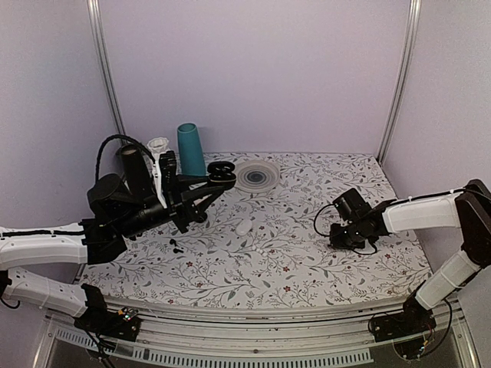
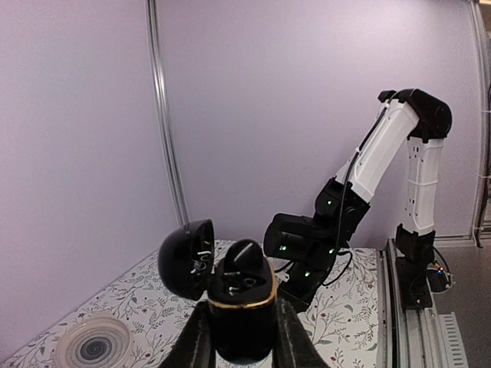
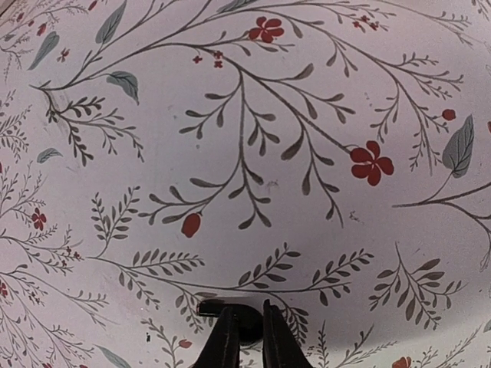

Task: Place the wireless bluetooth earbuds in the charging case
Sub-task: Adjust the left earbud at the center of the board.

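Observation:
My left gripper (image 2: pixel 242 326) is shut on a black charging case (image 2: pixel 242 307) with a gold rim, held up above the table with its lid (image 2: pixel 186 258) swung open. A glossy black earbud (image 2: pixel 247 257) sits in the case top. In the top view the case (image 1: pixel 221 172) is at the back left. My right gripper (image 3: pixel 244 316) is low on the table, part open around a second black earbud (image 3: pixel 211 308) that lies on the cloth; in the top view it is at the right (image 1: pixel 337 238). Another small black earbud (image 1: pixel 175 245) lies at the left. A white case (image 1: pixel 245 227) lies mid-table.
A teal cup (image 1: pixel 191 149), a white funnel-like piece (image 1: pixel 159 146) and a black cylinder (image 1: pixel 132 165) stand at the back left. A clear round dish (image 1: pixel 257 175) lies at the back centre, also in the left wrist view (image 2: pixel 93 345). The floral cloth (image 1: pixel 322 276) covers the table.

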